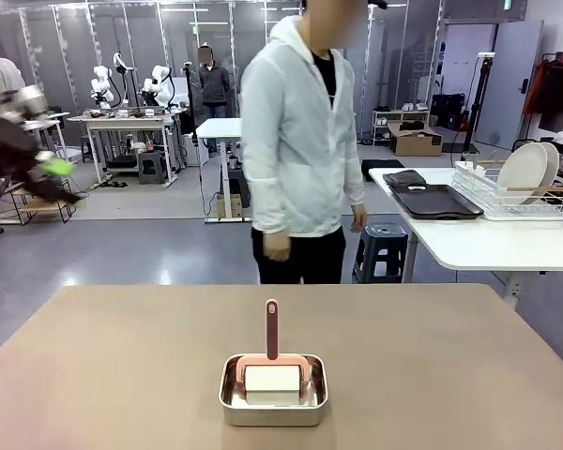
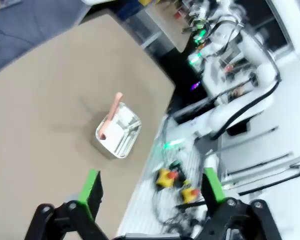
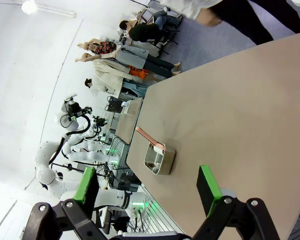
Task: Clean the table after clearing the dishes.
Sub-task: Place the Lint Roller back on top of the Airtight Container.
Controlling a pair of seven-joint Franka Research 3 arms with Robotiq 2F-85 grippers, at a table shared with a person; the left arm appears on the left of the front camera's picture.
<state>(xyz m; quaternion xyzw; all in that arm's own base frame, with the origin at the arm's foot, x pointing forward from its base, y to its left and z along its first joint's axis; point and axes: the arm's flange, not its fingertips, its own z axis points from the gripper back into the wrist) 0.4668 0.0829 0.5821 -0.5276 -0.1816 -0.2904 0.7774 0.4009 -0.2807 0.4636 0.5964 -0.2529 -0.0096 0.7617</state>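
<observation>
Brown-beige table (image 1: 122,366) spans the front view, with the steel pan (image 1: 273,392) as landmark near the robot-side edge, roughly centred. Inside the pan: a white block (image 1: 273,382) in a salmon-pink holder (image 1: 272,366), its pink handle (image 1: 272,328) pointing away toward the person (image 1: 300,141) standing beyond the far edge, hands down, not touching the table. Right of and well behind the pan, on a white side table (image 1: 488,246): white plates (image 1: 530,171) upright in a wire rack (image 1: 511,199), dark trays (image 1: 433,201) stacked beside it.

Left wrist view: left gripper (image 2: 152,192) hangs well above the table, jaws spread wide, nothing between the green pads (image 2: 91,187). Pan sits far below, beyond the fingertips, close to the table edge; pink handle angled up out of it. Image blurred.

Right wrist view: right gripper (image 3: 147,187) also high and clear of the table, jaws wide apart, green pads (image 3: 207,190) bare. Pan lies beyond the fingers near the table's edge, handle sticking out away from the gripper. Person's legs and one hand past the far end of the table from the pan.
</observation>
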